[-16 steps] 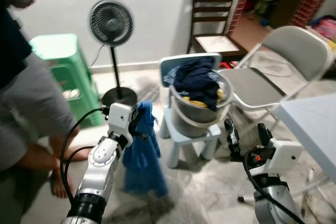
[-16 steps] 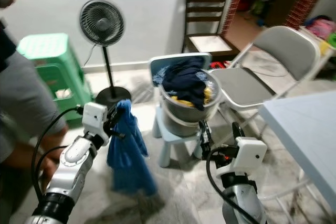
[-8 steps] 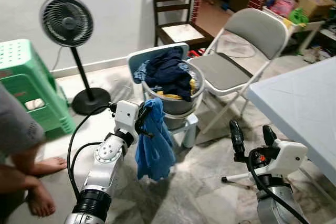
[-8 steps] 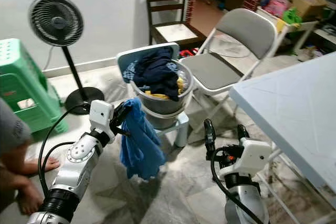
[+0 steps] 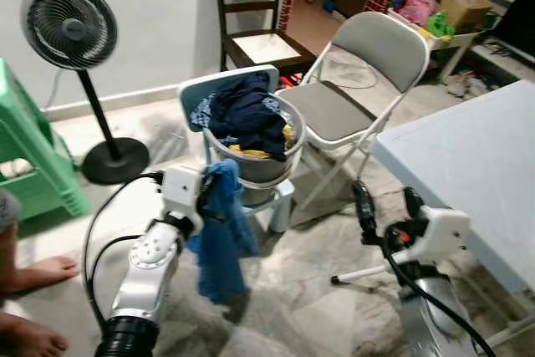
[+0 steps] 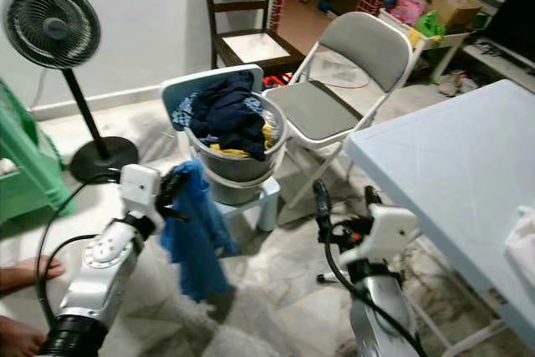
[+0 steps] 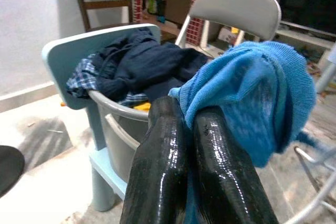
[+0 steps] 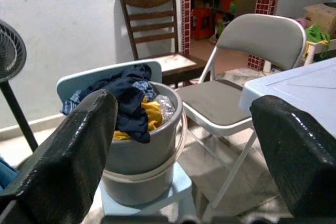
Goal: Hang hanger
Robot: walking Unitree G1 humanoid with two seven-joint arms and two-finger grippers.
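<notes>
black fan [image 5: 68,27] at far left. left gripper [image 5: 203,198] pinched tight on blue garment [image 5: 220,240], draped low beside grey bucket [image 5: 255,165] of clothes on small blue chair [image 5: 219,94]. right gripper [image 5: 385,204] with fingers spread wide, near folding chair [image 5: 355,81] and white table [image 5: 468,165].

Green stool [image 5: 33,165] cut off at edge, bucket [image 5: 255,165] contents mostly buried

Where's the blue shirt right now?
The blue shirt hangs from the left gripper, on the robot's left in the eye views, right in front of the grey bucket of clothes.
</notes>
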